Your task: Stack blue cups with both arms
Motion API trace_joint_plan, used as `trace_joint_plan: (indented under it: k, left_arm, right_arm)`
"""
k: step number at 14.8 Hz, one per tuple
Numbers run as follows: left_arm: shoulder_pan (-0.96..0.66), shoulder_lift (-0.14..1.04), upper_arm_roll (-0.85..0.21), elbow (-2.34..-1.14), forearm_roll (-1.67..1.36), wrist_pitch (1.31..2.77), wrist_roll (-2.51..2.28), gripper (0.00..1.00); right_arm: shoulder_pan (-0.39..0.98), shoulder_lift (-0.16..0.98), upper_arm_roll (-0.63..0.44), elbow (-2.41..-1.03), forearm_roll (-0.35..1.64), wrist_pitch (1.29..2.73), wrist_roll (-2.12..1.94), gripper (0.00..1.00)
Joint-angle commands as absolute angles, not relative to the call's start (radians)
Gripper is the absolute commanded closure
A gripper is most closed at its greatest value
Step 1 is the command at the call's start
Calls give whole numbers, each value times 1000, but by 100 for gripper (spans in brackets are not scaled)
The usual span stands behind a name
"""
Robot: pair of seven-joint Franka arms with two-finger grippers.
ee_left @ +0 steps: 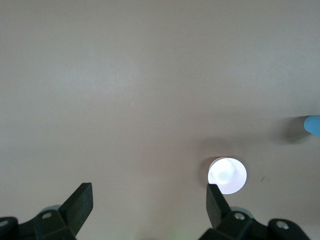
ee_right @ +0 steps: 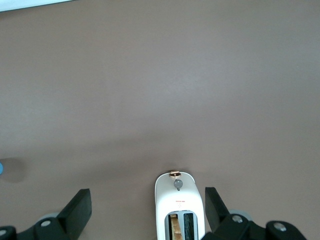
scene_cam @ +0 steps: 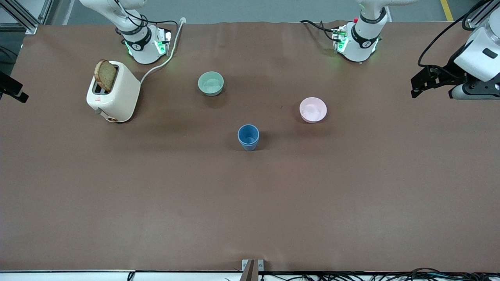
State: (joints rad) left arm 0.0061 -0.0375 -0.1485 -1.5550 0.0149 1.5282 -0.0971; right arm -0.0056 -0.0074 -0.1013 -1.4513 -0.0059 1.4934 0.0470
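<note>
While both arms wait at the two ends of the table (scene_cam: 250, 210), only one blue cup (scene_cam: 248, 136) shape shows on it. It stands upright near the middle of the table, with its mouth up. It is not possible to tell whether a second cup sits inside it.

The left gripper (ee_left: 150, 207) hangs in the air over the left arm's end of the table. Its fingers (ee_left: 76, 204) are spread wide apart and there is nothing between them. In the left wrist view the pink bowl (ee_left: 227, 175) lies on the table under it, and an edge of the blue cup is seen further off.

The right gripper (ee_right: 147, 210) hangs over the right arm's end of the table, also with its fingers spread and holding nothing. The right wrist view looks down on the toaster (ee_right: 179, 207), which has a slice of bread (scene_cam: 105, 75) standing in one slot.

The pink bowl is farther from the front camera than the blue cup and toward the left arm's end. The green bowl (scene_cam: 211, 83) is farther still, toward the right arm's end, between the cup and the toaster. The bowls and the cup stand well apart.
</note>
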Motion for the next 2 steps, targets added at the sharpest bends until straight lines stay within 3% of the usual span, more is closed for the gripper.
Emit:
trace_joint_plan:
  k: [1,2]
  left_arm:
    - [12,-32,-147,-1539,-2,1519,-75,0]
    - [12,-31,-147,-1539,-2,1519,-75,0]
  right_arm:
    - [-12,-14,-100,-1456,18,1497,38,0]
    - [-12,-14,-100,-1456,18,1496,38,0]
